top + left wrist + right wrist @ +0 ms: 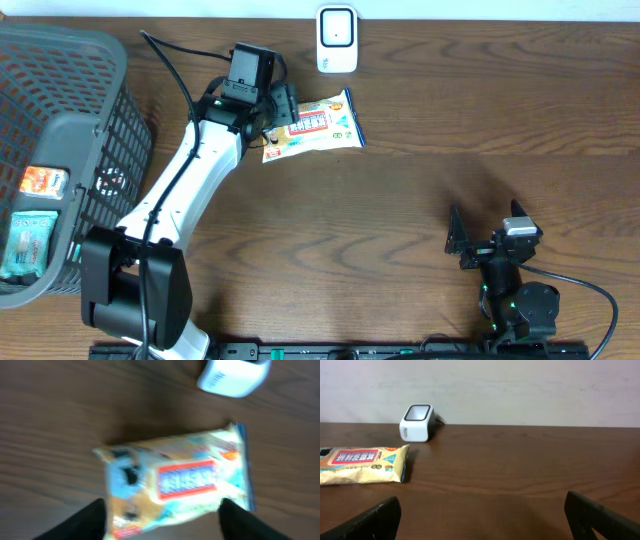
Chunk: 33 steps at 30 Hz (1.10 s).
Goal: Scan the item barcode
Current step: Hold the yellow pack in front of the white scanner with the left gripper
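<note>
While the snack packet point(312, 125) lies flat on the wooden worktop point(450, 120) just on the robot's side of the white scanner point(337, 38), its printed face up and its long edges slightly askew to the scanner's front, the left tool point(162, 522) hangs over the packet end that points away from the scanner. In the blurred left wrist view its two dark fingers point(95, 520) stand apart, one at each side of the packet. They are still well above the wrapper and do not press it. A narrow strip of bare wood separates the packet's upper edge from the scanner, which sits close to the worktop's far edge. Right of the scanner the wood is open all the way across. The right tool point(481, 510) rests well apart from the scanner, toward the near right, released, its fingers spread wide with nothing between them. Far to the scanner's left stands a grey mesh basket point(90, 60) with a few packets in it.
</note>
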Motion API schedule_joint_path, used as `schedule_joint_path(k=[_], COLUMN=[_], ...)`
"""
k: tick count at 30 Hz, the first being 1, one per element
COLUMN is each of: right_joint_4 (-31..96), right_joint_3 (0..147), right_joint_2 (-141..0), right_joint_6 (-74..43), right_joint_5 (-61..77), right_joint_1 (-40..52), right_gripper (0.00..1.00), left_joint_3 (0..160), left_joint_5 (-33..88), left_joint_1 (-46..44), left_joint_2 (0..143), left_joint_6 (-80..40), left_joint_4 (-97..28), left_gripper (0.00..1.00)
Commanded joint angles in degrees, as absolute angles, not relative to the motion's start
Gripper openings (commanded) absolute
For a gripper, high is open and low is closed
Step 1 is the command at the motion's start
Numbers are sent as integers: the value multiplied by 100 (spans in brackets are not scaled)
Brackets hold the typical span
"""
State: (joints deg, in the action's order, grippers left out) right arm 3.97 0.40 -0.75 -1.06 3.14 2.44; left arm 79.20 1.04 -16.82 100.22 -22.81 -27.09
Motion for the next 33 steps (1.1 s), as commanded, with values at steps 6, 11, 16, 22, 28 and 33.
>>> schedule_joint_path(k=[6,11,16,22,28,33], right_joint_4=[414,414,414,414,414,414], right_joint_3=[34,34,34,34,34,34], right_joint_2=[-67,-67,-67,-67,-67,-67], right_joint_6=[-165,-165,-165,-165,-165,-165], right_joint_5=[314,314,314,316,314,314], right_joint_1=[224,224,224,224,224,224], right_gripper=[99,99,99,99,99,99], left_joint_3=[7983,7983,7983,7983,7983,7983], left_joint_5=[-1081,-1496,-2008,-1859,-744,-639], left_joint_1=[-1625,-1614,-1557,-1520,-1527,-1586], left_joint_2=[10604,11030,11257,11386,11699,11771], left_joint_6=[-2818,-2823,-2818,-3052,-3059,-3055], left_joint_4=[-2845,-2869,-2873,-2838,-2681,-2475], left_gripper=[19,8,8,8,8,8])
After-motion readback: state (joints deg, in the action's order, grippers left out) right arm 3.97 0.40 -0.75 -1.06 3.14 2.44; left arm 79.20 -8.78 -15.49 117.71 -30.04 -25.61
